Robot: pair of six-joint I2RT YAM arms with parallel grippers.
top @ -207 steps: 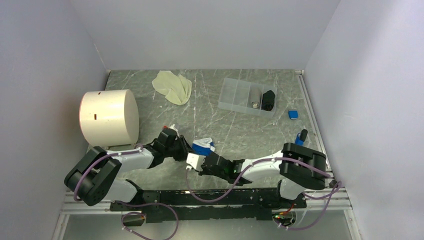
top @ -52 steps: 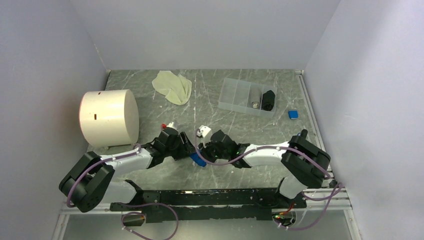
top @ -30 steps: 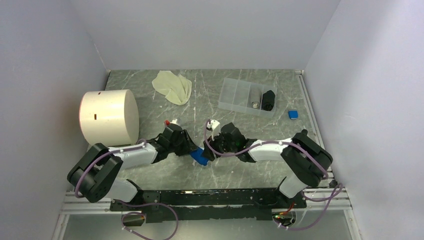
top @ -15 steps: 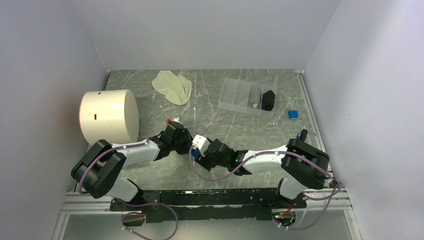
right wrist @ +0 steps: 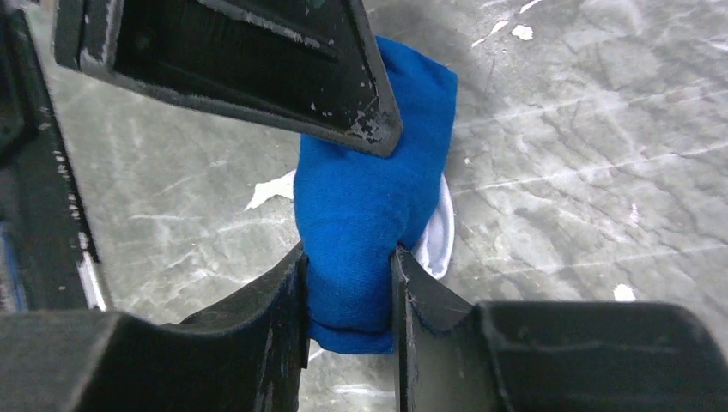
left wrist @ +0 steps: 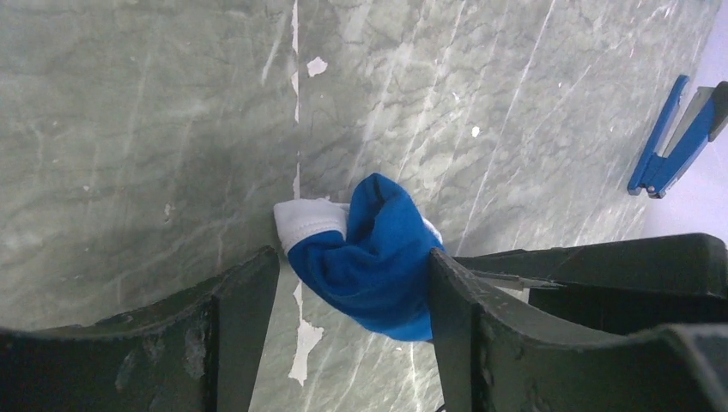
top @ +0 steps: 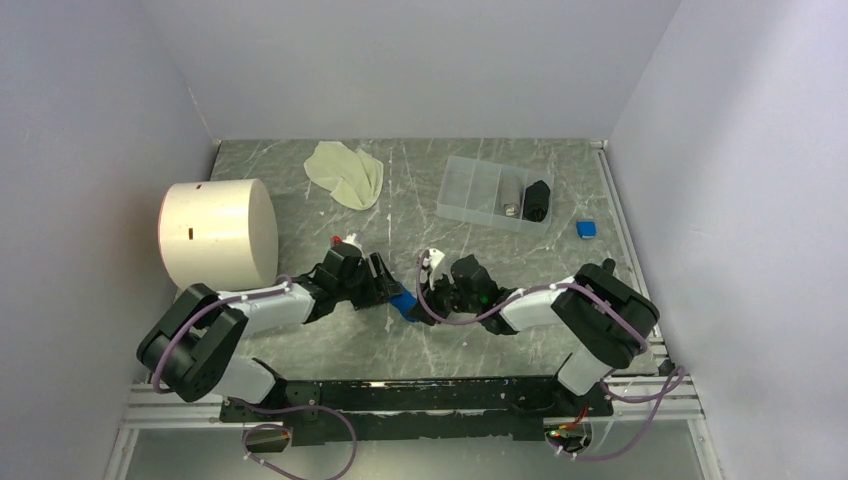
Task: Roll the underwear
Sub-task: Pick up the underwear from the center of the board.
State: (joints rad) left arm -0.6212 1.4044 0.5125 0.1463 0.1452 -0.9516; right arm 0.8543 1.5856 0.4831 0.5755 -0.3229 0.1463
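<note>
The blue underwear [left wrist: 378, 257] is bunched into a short, thick bundle on the grey marbled tabletop [top: 500, 262]. It sits about midway between the left and right edges and nearer the near edge than the far one. A strip of its white edging shows at 1 end.

The right gripper [right wrist: 350, 266] has hold of it. Both fingers press into the cloth from opposite sides, the jaws narrowed to the width of the squeezed bundle.

The left gripper [left wrist: 352, 279] meets it from the other side with its jaws spread wider than the bundle. In the left wrist view, 1 finger [left wrist: 455, 309] lies against the blue cloth. The other finger [left wrist: 245, 296] stands clear of it, with bare tabletop showing in the gap, so this gripper straddles the bundle without gripping it. The 2 grippers are tip to tip over the cloth.

The cream underwear [top: 345, 173] lies loose and crumpled near the far edge, left of the middle, well apart from both arms.

A white cylinder [top: 218, 235] lies on its side by the left edge. A clear divided box [top: 460, 187] sits near the far edge, right of the middle, with a dark object [top: 537, 201] in its right-hand compartment. A small blue block [top: 586, 229] lies close to the right edge.
</note>
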